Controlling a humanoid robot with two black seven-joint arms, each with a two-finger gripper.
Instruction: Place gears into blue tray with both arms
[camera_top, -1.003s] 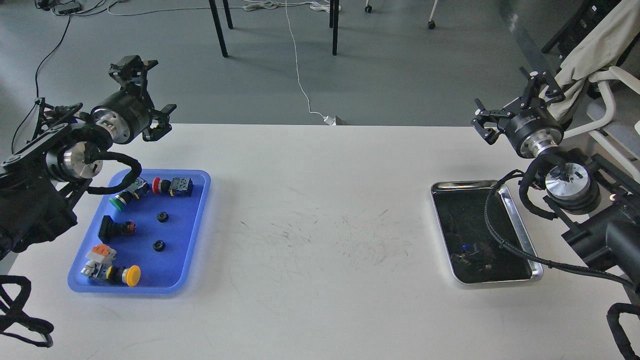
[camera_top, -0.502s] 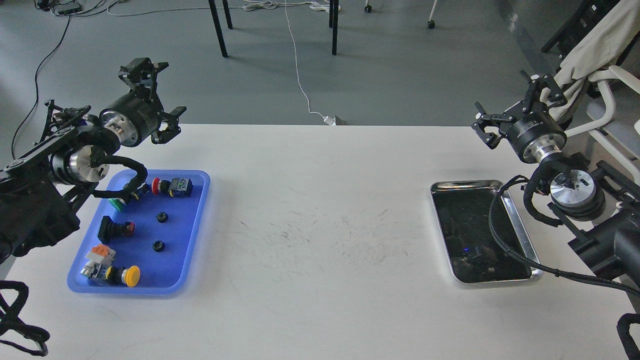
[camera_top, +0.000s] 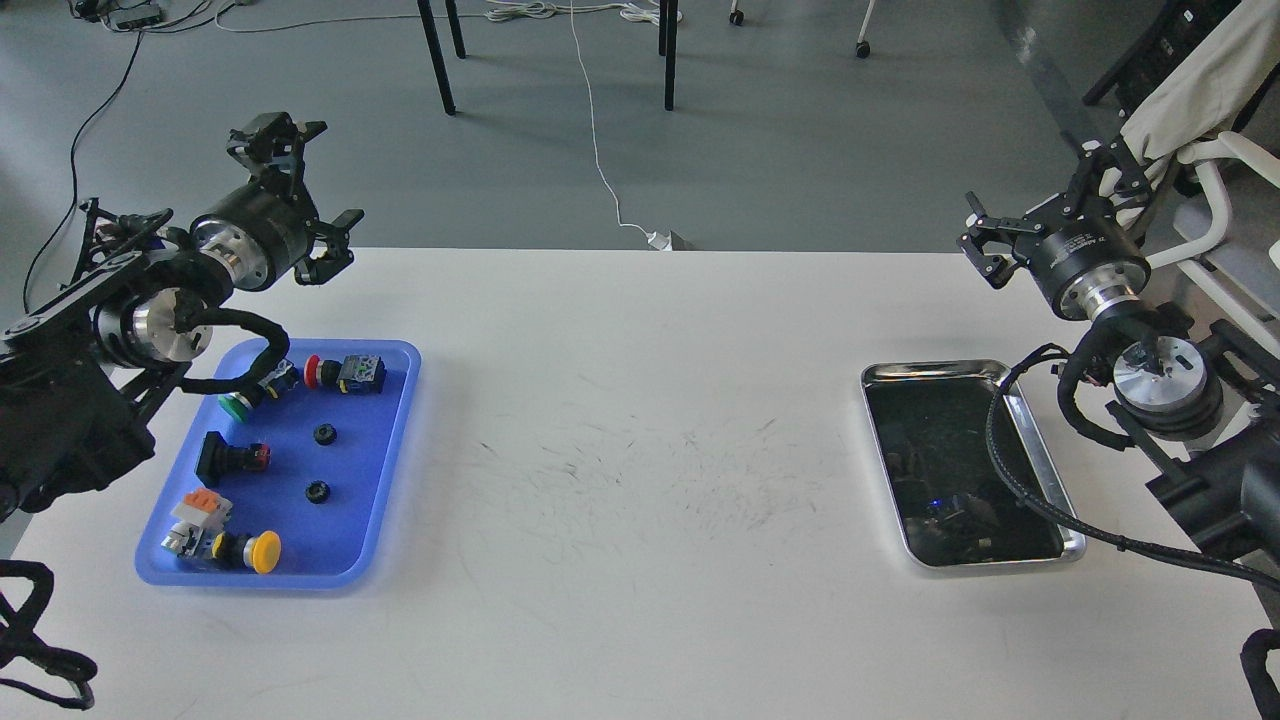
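Observation:
The blue tray (camera_top: 372, 470) lies at the table's left. Two small black gears (camera_top: 324, 433) (camera_top: 317, 491) rest on its right half, beside several coloured push-button switches (camera_top: 340, 372). My left gripper (camera_top: 308, 188) hangs in the air above the tray's far edge, open, with nothing between its spread fingers. My right gripper (camera_top: 1046, 205) is raised beyond the table's far right side, behind the silver tray, also open and empty. No gear shows outside the blue tray.
A shiny silver metal tray (camera_top: 935, 370) with a dark inside sits at the right, crossed by a black cable of my right arm. Bare white table lies between the two trays. Chair legs and cables are on the floor behind the table.
My right gripper has drifted to the right, away from the table's middle. My left gripper swung slightly right, then back left. Nothing in the trays has moved.

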